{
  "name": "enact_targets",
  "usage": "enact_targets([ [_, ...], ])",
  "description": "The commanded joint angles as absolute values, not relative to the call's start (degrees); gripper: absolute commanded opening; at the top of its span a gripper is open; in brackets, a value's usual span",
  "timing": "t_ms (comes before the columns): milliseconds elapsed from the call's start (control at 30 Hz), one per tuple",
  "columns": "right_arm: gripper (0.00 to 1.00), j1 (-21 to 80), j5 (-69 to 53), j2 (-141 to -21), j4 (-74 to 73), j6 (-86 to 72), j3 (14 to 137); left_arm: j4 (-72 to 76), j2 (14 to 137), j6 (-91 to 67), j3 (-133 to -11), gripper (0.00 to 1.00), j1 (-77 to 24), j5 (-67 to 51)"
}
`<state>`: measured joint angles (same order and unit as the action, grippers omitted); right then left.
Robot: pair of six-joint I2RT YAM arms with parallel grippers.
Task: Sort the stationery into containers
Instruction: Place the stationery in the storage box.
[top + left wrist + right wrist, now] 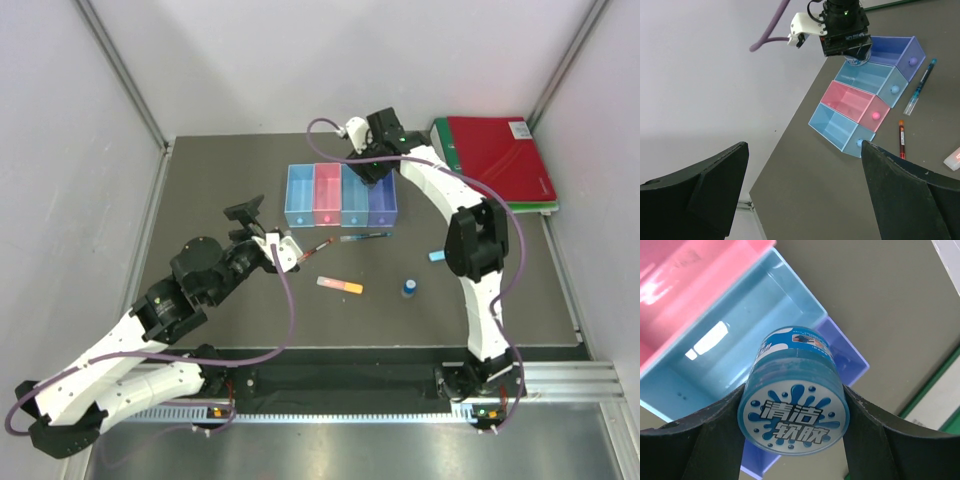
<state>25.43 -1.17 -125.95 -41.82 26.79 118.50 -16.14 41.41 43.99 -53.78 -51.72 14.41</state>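
The containers are a row of joined bins: light blue [300,196], pink [327,195], light blue [354,197], purple [381,200]. My right gripper [372,170] is shut on the round blue jar [792,410] and holds it above the second light blue bin [725,345], near its border with the purple bin [842,357]. My left gripper [288,253] is open and empty [804,146], just left of a red pen [316,249]. A dark pen [365,237], a pink-orange bar [340,286], a light blue bar [436,256] and a blue-capped bottle [409,288] lie in front of the bins.
Red and green binders [497,160] lie at the back right, beside the right arm. White walls close the table's left, back and right sides. The left wrist view also shows the bins [852,102], the red pen [901,140] and the dark pen [920,87].
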Motion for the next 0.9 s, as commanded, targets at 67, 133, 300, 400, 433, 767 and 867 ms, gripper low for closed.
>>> enact_targets([
  [67,0.0,21.8,-1.23,-118.57,-37.88,26.45,113.03,-12.83,41.13,43.16,-53.97,0.99,-51.5,14.06],
  [133,0.0,21.19,-1.67,-117.6,-37.36,26.37,111.54,-12.48,41.31,43.24,-53.79,0.99,-51.5,13.8],
  [300,0.0,19.86,-2.19,-117.16,-36.39,26.54,109.6,-11.78,41.92,43.15,-53.79,0.99,-51.5,13.71],
  [400,0.0,19.78,-2.99,-117.33,-35.95,26.98,109.34,-11.69,42.27,43.33,-53.88,0.99,-51.5,13.71],
  [433,0.0,19.78,-3.42,-117.51,-36.03,26.9,109.51,-11.69,42.36,43.24,-53.96,0.99,-51.5,13.71],
  [767,0.06,20.04,-3.78,-120.76,-36.74,28.65,113.2,-10.99,42.45,43.15,-52.91,0.99,-51.5,13.62],
  [867,0.1,20.04,-3.08,-121.64,-36.21,29.0,113.73,-10.72,42.71,43.07,-52.82,0.99,-51.5,13.36],
])
